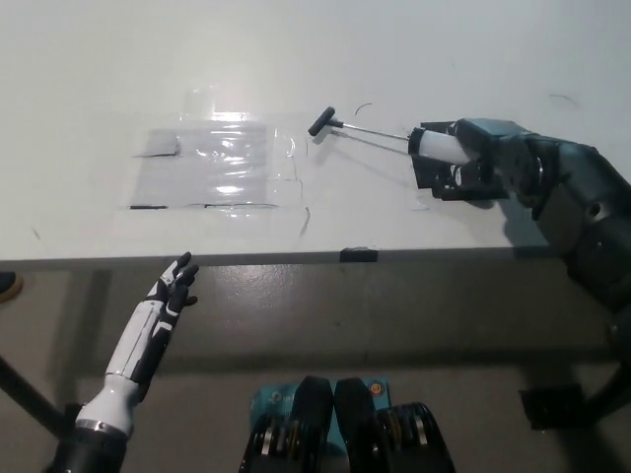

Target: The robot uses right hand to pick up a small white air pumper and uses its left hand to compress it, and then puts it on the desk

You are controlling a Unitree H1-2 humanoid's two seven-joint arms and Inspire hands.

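Observation:
The small white air pumper (434, 144) is down at the white desk's surface, held at its white barrel by my black right hand (471, 163). Its thin metal rod (373, 133) is pulled out to the left and slants up to a black T-handle (321, 121). My white left hand (170, 296) rests below the desk's front edge at the lower left, fingers spread, holding nothing and far from the pumper.
A clear plastic sheet (217, 166) with glare lies taped flat on the desk left of the handle. A small black clip (358, 254) sits on the desk's front edge. Dark pen marks dot the desk surface.

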